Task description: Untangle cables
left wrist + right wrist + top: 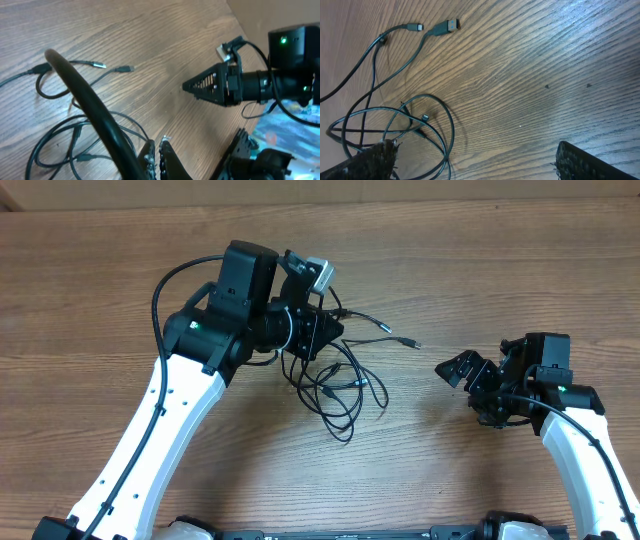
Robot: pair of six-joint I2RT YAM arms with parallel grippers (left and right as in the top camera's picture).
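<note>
Brown wood-grain table [520,260], otherwise bare, no clutter around the work. The bundle of thin black cables [335,385] lies mid-table as a few loose overlapping loops.

Left gripper [328,336] sits right at the far edge of the loops with its jaws together. Can't tell from either view whether a strand is pinched between them.

Right gripper [460,368] is off to the right with its jaws spread wide and nothing in them.

Two free ends trail out of the tangle toward the right arm, and the silver-tipped plug [413,342] is the nearest piece to those open jaws. So the bundle's long axis runs roughly left-right between the two grippers.

My read: the left arm anchors the loops and the right is better placed to take a plug end and draw it out rightward.
</note>
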